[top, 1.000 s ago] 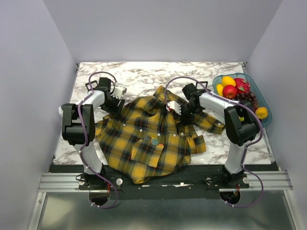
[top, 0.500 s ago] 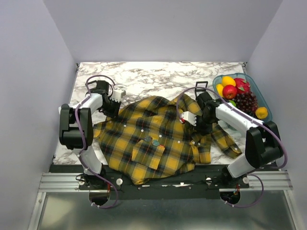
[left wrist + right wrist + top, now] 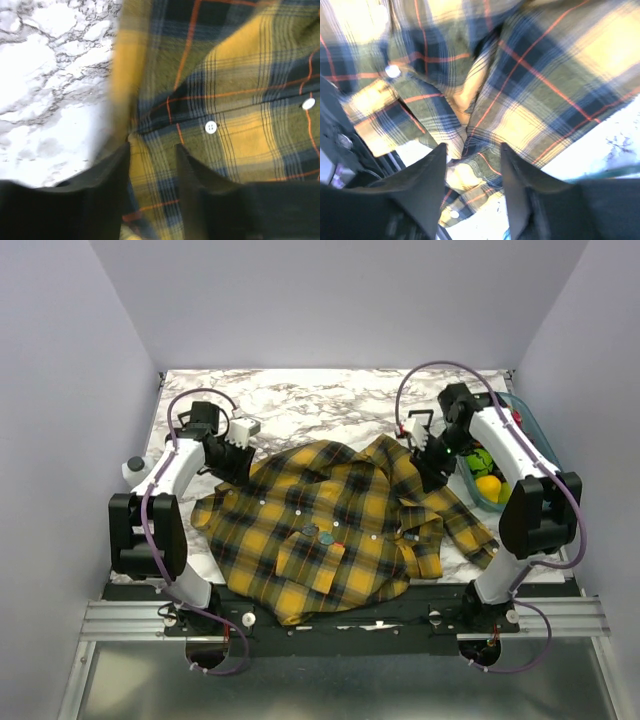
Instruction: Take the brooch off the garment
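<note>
The garment, a yellow and dark plaid shirt, lies spread flat on the marble table. The brooch, a small teal-green disc, sits on it just above the chest pocket, near the front. My left gripper is open at the shirt's left shoulder. In the left wrist view its fingers straddle plaid cloth near a white button. My right gripper is open over the shirt's right shoulder. In the right wrist view it hangs above the plaid, empty. The brooch shows in neither wrist view.
A teal fruit bowl stands at the right edge, mostly hidden behind my right arm, with a yellow fruit showing. The shirt's right sleeve runs toward the front right. Bare marble lies behind the shirt.
My right gripper has moved from the shirt's middle out to the right and back. The right sleeve and shoulder have been spread out to the right. My left gripper has shifted slightly.
</note>
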{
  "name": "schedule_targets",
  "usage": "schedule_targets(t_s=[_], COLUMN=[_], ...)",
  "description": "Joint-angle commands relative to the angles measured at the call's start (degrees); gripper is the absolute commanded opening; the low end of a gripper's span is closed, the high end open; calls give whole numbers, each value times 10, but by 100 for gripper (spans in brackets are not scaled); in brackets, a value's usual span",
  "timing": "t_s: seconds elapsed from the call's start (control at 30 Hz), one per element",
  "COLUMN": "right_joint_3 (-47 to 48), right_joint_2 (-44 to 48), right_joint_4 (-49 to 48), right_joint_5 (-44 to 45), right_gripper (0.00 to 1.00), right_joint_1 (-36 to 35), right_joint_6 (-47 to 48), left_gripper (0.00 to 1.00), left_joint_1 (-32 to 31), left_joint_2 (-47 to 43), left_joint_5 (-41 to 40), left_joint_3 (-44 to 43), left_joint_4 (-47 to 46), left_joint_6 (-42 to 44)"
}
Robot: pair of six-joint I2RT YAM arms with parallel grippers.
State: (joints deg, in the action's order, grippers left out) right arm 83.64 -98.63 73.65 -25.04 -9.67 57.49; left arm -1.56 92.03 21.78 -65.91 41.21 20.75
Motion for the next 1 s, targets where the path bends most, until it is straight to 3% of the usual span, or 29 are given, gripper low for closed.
schedule_targets(t_s=[0.0, 0.13, 0.4, 0.77, 0.87, 0.9, 0.97], right_joint_3=[70, 55, -217, -312, -320, -320, -306], right_joint_2=[-35, -26, 119, 55, 30, 32, 59], right_joint_4=[-9, -35, -105, -294, -320, -322, -313], right_joint_5=[-18, 87, 213, 286, 306, 308, 308], right_gripper=[65, 67, 71, 70, 57, 38, 11], right_joint_1=[11, 11, 11, -6, -16, -18, -18], right_joint_6=[-82, -73, 17, -2, -13, -19, -23], left_gripper=[63, 66, 67, 67, 67, 67, 67], left_joint_1=[3, 3, 2, 2, 2, 2, 2], left_joint_2=[-35, -29, -14, 24, 32, 34, 33], left_joint_5=[10, 14, 18, 26, 24, 23, 20], left_joint_3=[-17, -44, -57, -100, -107, -108, -109], left_joint_4=[15, 20, -4, -1, 4, 5, 6], left_joint_6=[13, 0, -28, -43, -39, -38, -33])
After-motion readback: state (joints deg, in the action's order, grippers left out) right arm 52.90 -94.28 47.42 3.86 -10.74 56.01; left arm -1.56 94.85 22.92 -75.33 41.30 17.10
